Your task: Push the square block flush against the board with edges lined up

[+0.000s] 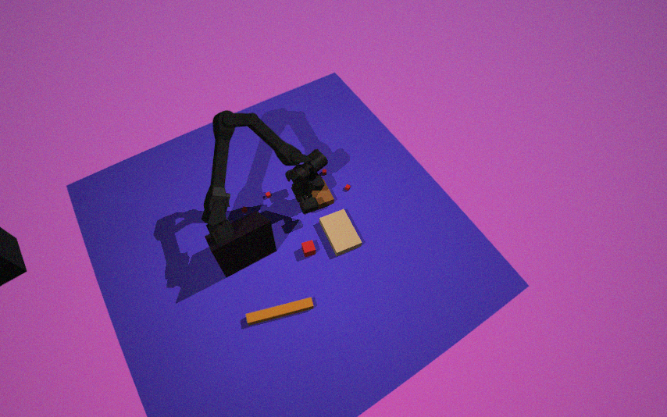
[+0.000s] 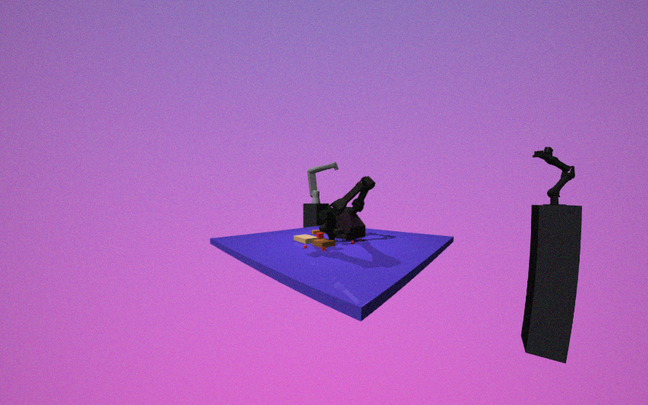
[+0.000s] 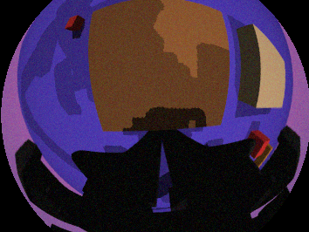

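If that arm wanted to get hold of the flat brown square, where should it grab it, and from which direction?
Probably no pinch at all: the brown square lies flat and looks much wider than the gripper, which is shut and empty. Its low side walls are the usable part. Set the closed fingers against the middle of the wall facing away from the tan slab and push level.

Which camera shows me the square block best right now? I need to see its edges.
The wrist view: the square block fills the upper middle of the frame, all four edges visible just ahead of the shut end effector. In the top view the end effector covers about half of it. The exterior view shows only a small, distant orange sliver.
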Tool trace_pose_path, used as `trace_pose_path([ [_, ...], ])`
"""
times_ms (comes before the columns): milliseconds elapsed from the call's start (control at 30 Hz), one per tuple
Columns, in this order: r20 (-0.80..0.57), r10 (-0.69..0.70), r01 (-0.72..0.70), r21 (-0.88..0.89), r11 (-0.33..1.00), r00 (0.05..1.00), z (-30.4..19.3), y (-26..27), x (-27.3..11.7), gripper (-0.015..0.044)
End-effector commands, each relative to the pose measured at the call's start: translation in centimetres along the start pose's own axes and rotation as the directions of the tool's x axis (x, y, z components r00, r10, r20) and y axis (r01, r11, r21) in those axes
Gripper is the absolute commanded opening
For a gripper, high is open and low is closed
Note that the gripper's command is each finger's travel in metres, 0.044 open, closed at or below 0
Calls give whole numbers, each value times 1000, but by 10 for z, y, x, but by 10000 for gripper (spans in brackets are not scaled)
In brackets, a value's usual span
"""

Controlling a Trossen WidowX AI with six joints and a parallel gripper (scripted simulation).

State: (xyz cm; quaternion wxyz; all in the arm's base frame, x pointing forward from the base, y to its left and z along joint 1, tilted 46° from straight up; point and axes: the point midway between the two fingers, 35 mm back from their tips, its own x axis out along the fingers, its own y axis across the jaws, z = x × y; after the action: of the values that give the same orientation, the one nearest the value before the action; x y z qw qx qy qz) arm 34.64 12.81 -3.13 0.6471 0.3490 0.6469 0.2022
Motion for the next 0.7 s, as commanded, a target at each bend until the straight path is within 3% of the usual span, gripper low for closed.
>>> trace_pose_path([
  [0, 6, 1, -1, -8, 1000, 1000, 9, 0, 0, 0],
  [667, 6, 1, 0, -8, 1000, 1000, 7, 0, 0, 0],
])
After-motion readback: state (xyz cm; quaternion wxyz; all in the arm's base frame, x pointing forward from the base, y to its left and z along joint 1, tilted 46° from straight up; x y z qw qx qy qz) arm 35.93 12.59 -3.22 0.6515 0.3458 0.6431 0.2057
